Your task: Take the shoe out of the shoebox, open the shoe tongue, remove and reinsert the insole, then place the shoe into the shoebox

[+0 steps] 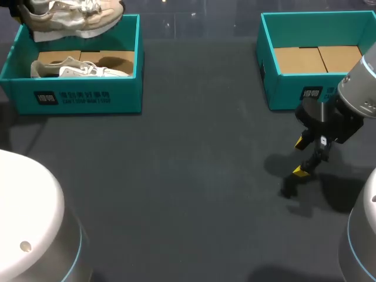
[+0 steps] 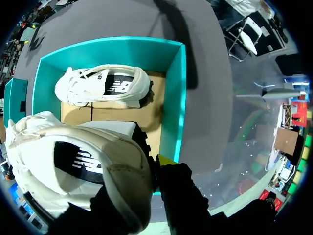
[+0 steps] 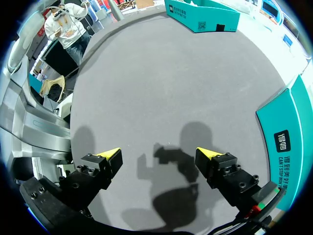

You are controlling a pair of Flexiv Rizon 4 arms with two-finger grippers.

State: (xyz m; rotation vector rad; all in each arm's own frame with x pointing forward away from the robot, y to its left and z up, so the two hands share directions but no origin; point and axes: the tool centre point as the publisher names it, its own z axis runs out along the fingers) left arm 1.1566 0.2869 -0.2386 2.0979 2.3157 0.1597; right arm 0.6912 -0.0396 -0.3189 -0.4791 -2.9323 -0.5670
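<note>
A beige-white sneaker [image 1: 73,17] hangs above the left teal shoebox [image 1: 88,100], held at its heel [image 2: 98,166] by my left gripper [image 2: 154,169]. Only one yellow fingertip [image 2: 166,160] shows beside the heel; the other is hidden behind the shoe. A second white sneaker [image 2: 102,85] stands on its sole on the cardboard floor of that box [image 2: 176,98], also seen as the white sneaker [image 1: 79,69] from above. My right gripper [image 1: 308,155] stands open over the bare table in front of the right box, fingers wide apart [image 3: 160,155], nothing between them.
A second teal box [image 1: 276,88] with only a cardboard floor stands at the back right, just behind my right gripper; its wall [image 3: 288,142] is close beside that gripper. Dark grey tabletop [image 1: 188,176] lies between the two boxes.
</note>
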